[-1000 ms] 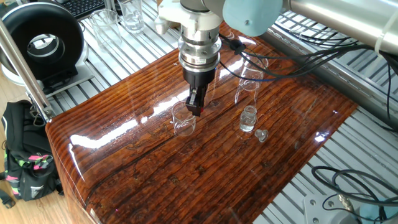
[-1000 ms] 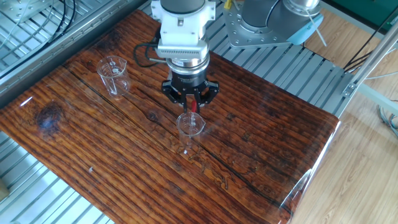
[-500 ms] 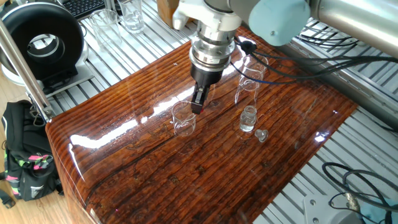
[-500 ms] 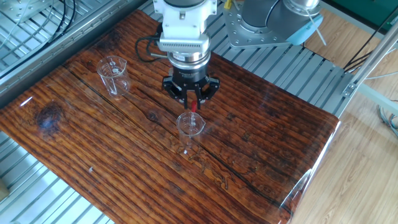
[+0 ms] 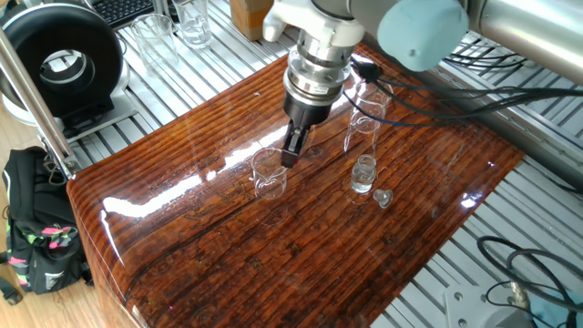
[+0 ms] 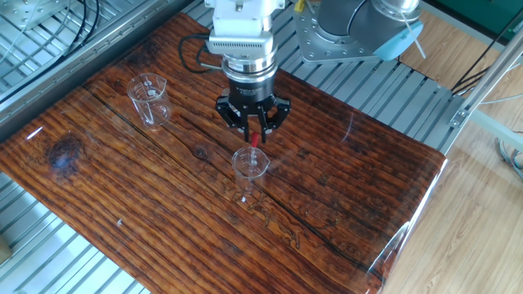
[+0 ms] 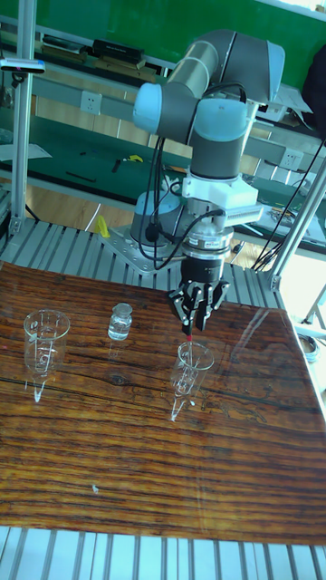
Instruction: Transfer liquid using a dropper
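The gripper point(image 5: 290, 155) (tilted, fingers around the dropper's red bulb) hangs just over a small glass beaker point(image 5: 269, 173) on the wooden table point(image 5: 228, 237).

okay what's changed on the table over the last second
The gripper, shut on the dropper, has tilted and its wrist has shifted toward the far conical glass; its tip stays over the near glass. The small bottle and stopper haven't moved.

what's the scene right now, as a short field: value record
gripper: gripper shut on the dropper, red bulb between the fingers
dropper: hanging tip-down into the small beaker
other glassware: measuring cup, small vial, glass stopper lying beside the vial
liquid: too clear to see
surface: glossy wooden board
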Controlling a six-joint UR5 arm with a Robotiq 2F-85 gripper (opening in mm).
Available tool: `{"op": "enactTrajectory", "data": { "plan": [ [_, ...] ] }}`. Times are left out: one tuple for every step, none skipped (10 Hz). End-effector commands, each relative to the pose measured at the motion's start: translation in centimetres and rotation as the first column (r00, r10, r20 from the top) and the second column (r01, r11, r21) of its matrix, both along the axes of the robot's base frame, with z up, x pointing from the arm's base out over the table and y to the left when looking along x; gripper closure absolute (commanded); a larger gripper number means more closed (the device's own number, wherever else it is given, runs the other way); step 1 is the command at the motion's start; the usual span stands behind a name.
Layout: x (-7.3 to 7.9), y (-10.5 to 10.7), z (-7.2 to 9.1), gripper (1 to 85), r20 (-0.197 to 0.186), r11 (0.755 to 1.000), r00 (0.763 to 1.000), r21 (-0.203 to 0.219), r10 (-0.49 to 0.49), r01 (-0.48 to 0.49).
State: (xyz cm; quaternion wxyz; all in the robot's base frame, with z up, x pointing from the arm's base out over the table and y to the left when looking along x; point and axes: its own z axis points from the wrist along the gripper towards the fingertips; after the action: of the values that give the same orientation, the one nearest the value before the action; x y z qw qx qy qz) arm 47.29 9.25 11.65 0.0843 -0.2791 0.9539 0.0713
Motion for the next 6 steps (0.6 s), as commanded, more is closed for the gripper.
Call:
{"op": "enactTrajectory", "data": {
  "plan": [
    [0.23,0.03,0.11,52.3,0.025,1.000,1.000,0.017,-0.012,0.011],
    [0.43,-0.16,0.16,52.3,0.038,1.000,0.999,0.016,-0.013,0.012],
    [0.36,-0.34,0.21,52.3,0.039,1.000,0.999,0.016,-0.013,0.012],
    [0.22,-0.44,0.18,52.7,0.038,1.000,0.999,0.018,-0.017,0.017],
    [0.26,-0.47,0.20,52.7,0.044,1.000,0.999,0.022,-0.022,0.021],
    [0.47,-0.13,0.27,53.0,0.052,0.999,0.998,0.039,-0.032,0.030]
  ]
}}
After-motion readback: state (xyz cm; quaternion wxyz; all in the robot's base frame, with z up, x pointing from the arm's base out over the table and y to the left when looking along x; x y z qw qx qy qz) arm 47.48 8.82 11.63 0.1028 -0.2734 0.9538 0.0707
